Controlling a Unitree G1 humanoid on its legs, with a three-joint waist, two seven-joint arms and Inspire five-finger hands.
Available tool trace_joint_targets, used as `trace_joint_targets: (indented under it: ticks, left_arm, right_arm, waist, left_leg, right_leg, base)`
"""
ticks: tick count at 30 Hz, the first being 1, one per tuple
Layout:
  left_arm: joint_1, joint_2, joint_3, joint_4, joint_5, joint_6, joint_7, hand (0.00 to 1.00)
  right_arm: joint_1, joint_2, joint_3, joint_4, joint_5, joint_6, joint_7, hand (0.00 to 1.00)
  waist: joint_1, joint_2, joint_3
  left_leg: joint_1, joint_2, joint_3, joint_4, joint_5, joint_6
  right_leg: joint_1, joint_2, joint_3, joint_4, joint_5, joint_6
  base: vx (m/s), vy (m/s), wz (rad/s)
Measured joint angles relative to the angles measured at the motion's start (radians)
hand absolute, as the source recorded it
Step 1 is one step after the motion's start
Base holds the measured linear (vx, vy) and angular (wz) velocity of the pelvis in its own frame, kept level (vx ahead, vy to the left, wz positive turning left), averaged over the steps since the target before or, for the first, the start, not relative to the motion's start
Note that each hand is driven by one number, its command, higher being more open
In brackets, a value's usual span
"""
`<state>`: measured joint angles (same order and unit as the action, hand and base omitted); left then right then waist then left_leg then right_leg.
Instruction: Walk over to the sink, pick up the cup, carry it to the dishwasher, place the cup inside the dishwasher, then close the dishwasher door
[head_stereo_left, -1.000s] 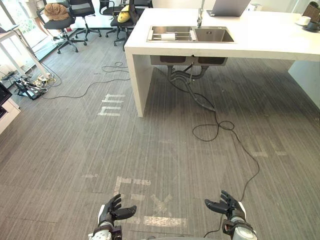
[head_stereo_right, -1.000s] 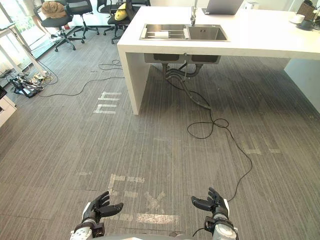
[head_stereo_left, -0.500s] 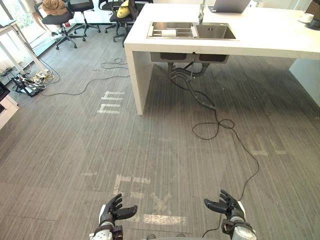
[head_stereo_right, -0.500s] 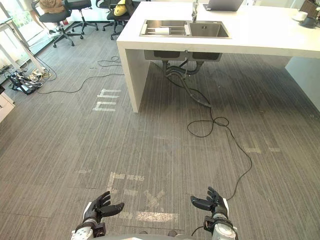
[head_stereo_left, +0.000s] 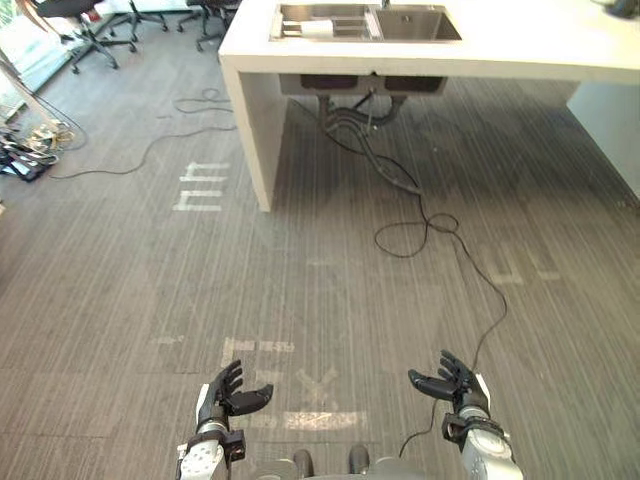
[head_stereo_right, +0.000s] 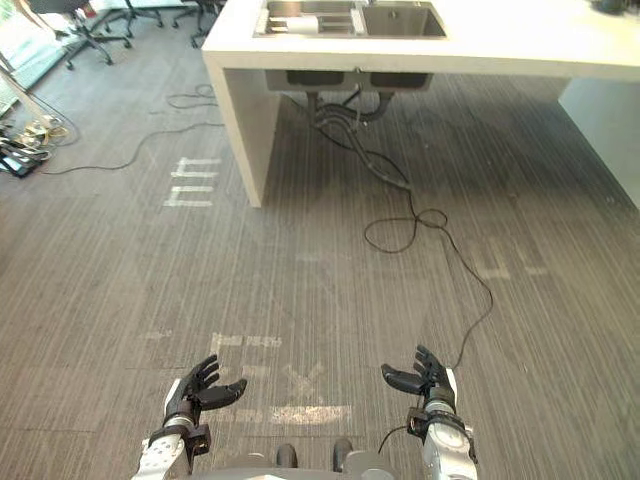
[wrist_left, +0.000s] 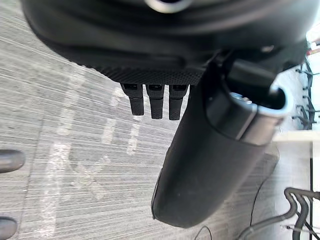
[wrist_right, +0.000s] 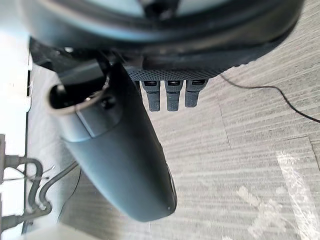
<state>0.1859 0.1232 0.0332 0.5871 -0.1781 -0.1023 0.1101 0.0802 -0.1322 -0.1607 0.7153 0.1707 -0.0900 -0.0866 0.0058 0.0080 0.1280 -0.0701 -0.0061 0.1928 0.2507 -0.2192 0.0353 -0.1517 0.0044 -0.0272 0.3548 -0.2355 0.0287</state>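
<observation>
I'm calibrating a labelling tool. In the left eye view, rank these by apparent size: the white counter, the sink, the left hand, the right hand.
1. white counter, cut off by the view's edges.
2. sink.
3. left hand and right hand: alike, so unranked; nearness to the camera enlarges both.

Grey striped floor (head_stereo_left: 300, 290), white counter (head_stereo_left: 520, 45)

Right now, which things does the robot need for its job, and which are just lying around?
For the job: sink, white thing in it (probably the cup), open left hand, open right hand.
Just lying about: office chair, tape marks on floor, cable heap.
</observation>
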Motion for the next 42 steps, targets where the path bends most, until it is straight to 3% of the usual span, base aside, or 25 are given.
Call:
trace_joint_targets:
  ticks: [2, 4, 6, 8, 9, 10, 11, 12, 13, 14, 15, 17, 20, 23, 26, 27, 29, 30, 31, 33, 34, 37, 38, 39, 42]
  left_arm:
    - [-0.001, 0.002, 0.0, -0.007, -0.001, 0.0, 0.002, 0.9]
    - [-0.009, 0.013, -0.003, -0.023, -0.011, 0.0, 0.003, 0.9]
    - [-0.007, 0.028, -0.004, -0.04, -0.012, -0.001, 0.007, 0.9]
    - [-0.024, 0.03, -0.004, -0.038, -0.019, -0.002, 0.019, 0.9]
    - [-0.047, 0.024, -0.004, -0.035, -0.019, -0.002, 0.022, 0.9]
    - [-0.064, 0.02, -0.004, -0.033, -0.02, -0.003, 0.023, 0.9]
    - [-0.067, 0.022, -0.004, -0.033, -0.019, -0.005, 0.024, 0.9]
    - [-0.061, 0.028, -0.004, -0.033, -0.019, -0.006, 0.026, 0.9]
    - [-0.061, 0.014, -0.002, -0.022, -0.02, -0.006, 0.03, 0.9]
    - [-0.059, 0.013, -0.002, -0.024, -0.019, -0.008, 0.033, 0.9]
    - [-0.071, 0.011, -0.002, -0.023, -0.019, -0.009, 0.034, 0.9]
    - [-0.107, 0.004, -0.014, -0.008, -0.019, -0.008, 0.032, 0.9]
    - [-0.108, -0.001, -0.041, -0.01, -0.02, -0.015, 0.015, 0.9]
    - [-0.106, -0.006, -0.041, -0.032, -0.031, -0.015, 0.015, 0.9]
    - [-0.108, -0.01, -0.041, -0.038, -0.038, -0.015, 0.017, 0.9]
    - [-0.11, -0.016, -0.041, -0.038, -0.038, -0.015, 0.018, 0.9]
    - [-0.11, -0.023, -0.04, -0.04, -0.038, -0.015, 0.018, 0.9]
    - [-0.104, -0.02, -0.035, -0.038, -0.038, -0.015, 0.021, 0.9]
    - [-0.108, -0.007, -0.03, -0.041, -0.038, -0.014, 0.025, 0.9]
    - [-0.114, -0.005, -0.033, -0.04, -0.036, -0.013, 0.023, 0.9]
    - [-0.098, -0.011, -0.033, -0.04, -0.035, -0.013, 0.022, 0.9]
    - [-0.062, -0.002, -0.04, -0.04, -0.035, -0.008, 0.022, 0.9]
    - [-0.048, 0.016, -0.052, -0.043, -0.034, -0.008, 0.022, 0.9]
    - [-0.046, 0.02, -0.053, -0.043, -0.034, -0.008, 0.023, 0.9]
    - [-0.048, 0.039, -0.059, -0.055, -0.036, -0.008, 0.025, 0.9]
  right_arm:
    - [0.001, -0.003, 0.0, 0.001, -0.005, 0.002, 0.0, 0.9]
    - [0.002, -0.005, 0.005, 0.001, -0.009, 0.008, 0.0, 0.9]
    - [0.012, -0.006, 0.012, 0.001, -0.016, 0.011, 0.002, 0.9]
    - [0.003, -0.023, 0.012, -0.002, -0.017, 0.012, 0.003, 0.9]
    - [-0.005, -0.044, 0.012, -0.001, -0.017, 0.012, 0.003, 0.9]
    - [-0.015, -0.065, 0.012, -0.001, -0.017, 0.012, 0.003, 0.9]
    - [-0.016, -0.07, 0.013, -0.002, -0.017, 0.012, 0.003, 0.9]
    - [-0.001, -0.076, 0.013, -0.006, -0.017, 0.011, 0.002, 0.9]
    - [0.007, -0.092, 0.012, -0.003, -0.017, 0.013, 0.001, 0.9]
    - [0.001, -0.092, 0.012, -0.001, -0.017, 0.014, 0.001, 0.9]
    - [-0.012, -0.09, 0.011, -0.012, -0.017, 0.014, 0.002, 0.9]
    - [-0.018, -0.089, 0.013, -0.008, -0.017, 0.014, 0.003, 0.9]
    - [0.002, -0.071, 0.014, -0.008, -0.001, -0.009, 0.002, 0.9]
    - [-0.016, -0.072, 0.009, -0.011, 0.012, -0.02, -0.003, 0.9]
    - [-0.023, -0.059, -0.004, 0.007, 0.032, -0.018, -0.004, 0.9]
    - [-0.029, -0.053, -0.02, 0.015, 0.032, -0.018, -0.008, 0.9]
    - [-0.031, -0.05, -0.033, 0.022, 0.032, -0.017, -0.016, 0.9]
    - [-0.033, -0.043, -0.029, 0.035, 0.032, -0.009, -0.02, 0.9]
    - [-0.036, -0.021, -0.024, 0.04, 0.032, -0.006, -0.019, 0.9]
    - [-0.036, -0.021, -0.025, 0.041, 0.031, -0.006, -0.02, 0.9]
    - [-0.037, -0.021, -0.022, 0.043, 0.024, -0.002, -0.02, 0.9]
    - [-0.037, -0.02, 0.018, 0.046, 0.023, -0.001, -0.016, 0.9]
    - [-0.025, -0.011, 0.042, 0.065, 0.022, 0.003, -0.008, 0.9]
    - [-0.023, -0.01, 0.047, 0.068, 0.022, 0.006, -0.006, 0.9]
    - [-0.013, -0.001, 0.063, 0.074, 0.02, 0.011, 0.002, 0.9]
  waist:
    - [-0.004, -0.004, 0.005]
    - [-0.014, -0.012, 0.028]
    - [-0.023, -0.025, 0.035]
    - [-0.029, -0.025, 0.041]
    - [-0.039, 0.001, 0.06]
    - [-0.046, 0.027, 0.075]
    - [-0.049, 0.029, 0.076]
    - [-0.05, 0.017, 0.071]
    - [-0.046, 0.036, 0.067]
    - [-0.048, 0.046, 0.06]
    - [-0.054, 0.046, 0.058]
    - [-0.061, 0.048, 0.06]
    - [-0.047, 0.036, 0.069]
    - [-0.044, 0.031, 0.073]
    - [-0.015, 0.025, 0.08]
    - [-0.002, 0.02, 0.088]
    - [0.006, 0.044, 0.09]
    - [0.014, 0.053, 0.088]
    - [0.015, 0.017, 0.09]
    - [0.017, 0.002, 0.089]
    - [0.024, 0.0, 0.089]
    - [0.023, -0.006, 0.091]
    - [0.008, -0.016, 0.095]
    - [0.006, -0.018, 0.095]
    - [-0.001, -0.029, 0.089]
  left_leg:
    - [0.01, -0.01, 0.008, 0.018, -0.029, 0.009]
    - [0.063, -0.021, -0.002, 0.008, -0.057, 0.023]
    - [0.101, -0.031, -0.022, 0.008, -0.087, 0.024]
    - [0.127, -0.023, -0.041, 0.013, -0.11, 0.018]
    - [0.145, 0.003, -0.069, 0.006, -0.117, 0.01]
    - [0.163, 0.033, -0.088, -0.007, -0.119, 0.003]
    - [0.171, 0.038, -0.094, -0.007, -0.118, -0.015]
    - [0.207, 0.038, -0.105, -0.008, -0.136, -0.057]
    - [0.242, 0.062, -0.107, 0.002, -0.162, -0.09]
    - [0.237, 0.079, -0.111, 0.019, -0.159, -0.097]
    - [0.207, 0.087, -0.12, 0.091, -0.137, -0.132]
    - [0.117, 0.115, -0.147, 0.323, -0.052, -0.132]
    - [-0.028, 0.209, -0.106, 0.758, -0.045, -0.112]
    - [-0.17, 0.234, -0.066, 0.761, -0.061, -0.087]
    - [-0.263, 0.162, -0.069, 0.49, -0.063, -0.087]
    - [-0.27, 0.117, -0.085, 0.298, -0.024, -0.097]
    - [-0.261, 0.073, -0.139, 0.033, 0.14, -0.094]
    - [-0.244, 0.069, -0.158, 0.031, 0.256, -0.028]
    - [-0.249, 0.037, -0.147, 0.065, 0.211, -0.027]
    - [-0.271, 0.012, -0.128, 0.134, 0.144, 0.0]
    - [-0.262, 0.001, -0.091, 0.177, 0.084, 0.016]
    - [-0.181, -0.018, -0.045, 0.168, 0.025, 0.037]
    - [-0.108, -0.025, -0.047, 0.161, -0.017, 0.046]
    - [-0.096, -0.025, -0.047, 0.16, -0.022, 0.049]
    - [-0.011, -0.011, -0.047, 0.129, -0.047, 0.04]
  right_leg:
    - [-0.036, -0.02, -0.022, 0.108, -0.035, 0.015]
    - [-0.115, -0.059, -0.076, 0.344, -0.048, 0.041]
    - [-0.151, -0.085, -0.098, 0.432, -0.089, 0.033]
    - [-0.207, -0.092, -0.11, 0.414, -0.113, 0.017]
    - [-0.255, -0.08, -0.129, 0.378, -0.113, 0.0]
    - [-0.305, -0.057, -0.138, 0.292, -0.079, -0.01]
    - [-0.313, -0.046, -0.136, 0.207, -0.022, -0.006]
    - [-0.306, -0.044, -0.13, 0.078, 0.178, -0.043]
    - [-0.3, -0.033, -0.145, 0.128, 0.191, -0.132]
    - [-0.3, -0.027, -0.151, 0.144, 0.166, -0.144]
    - [-0.29, -0.021, -0.162, 0.152, 0.125, -0.19]
    - [-0.196, -0.009, -0.195, 0.088, 0.103, -0.211]
    - [0.088, 0.026, -0.217, -0.109, 0.103, -0.212]
    - [0.172, 0.028, -0.216, -0.19, 0.103, -0.212]
    - [0.249, 0.009, -0.2, -0.257, 0.104, -0.21]
    - [0.271, -0.004, -0.191, -0.278, 0.101, -0.204]
    - [0.296, -0.001, -0.173, -0.28, 0.071, -0.136]
    - [0.309, 0.006, -0.145, -0.264, 0.04, -0.086]
    - [0.301, -0.034, -0.121, -0.223, 0.002, -0.041]
    - [0.268, -0.068, -0.06, -0.139, -0.054, -0.009]
    - [0.226, -0.099, -0.001, -0.023, -0.089, 0.033]
    - [0.129, -0.137, 0.051, 0.272, -0.07, 0.136]
    - [0.047, -0.155, 0.051, 0.508, -0.041, 0.179]
    - [0.033, -0.156, 0.048, 0.536, -0.045, 0.171]
    - [-0.103, -0.16, -0.032, 0.549, -0.091, 0.088]
  base:
    - [0.16, 0.049, -0.13]
    - [0.22, 0.046, 0.09]
    - [0.29, 0.0, 0.25]
    - [0.37, -0.04, 0.33]
    - [0.43, -0.091, 0.54]
    - [0.43, -0.098, 0.54]
    - [0.59, -0.147, 0.43]
    - [0.67, -0.164, 0.26]
    - [0.58, -0.146, 0.15]
    - [0.46, -0.139, 0.11]
    - [0.41, -0.157, 0.14]
    - [0.6, -0.235, 0.44]
    - [0.47, -0.15, 0.31]
    - [0.3, -0.037, 0.09]
    - [0.31, 0.085, -0.11]
    - [0.31, 0.165, -0.21]
    - [0.32, 0.214, -0.28]
    - [0.41, 0.278, -0.29]
    - [0.41, 0.267, -0.24]
    - [0.33, 0.208, -0.15]
    - [0.38, 0.257, -0.53]
    - [0.33, 0.167, -0.41]
    - [0.37, 0.09, -0.09]
    - [0.46, 0.068, -0.04]
    - [0.39, -0.039, -0.02]
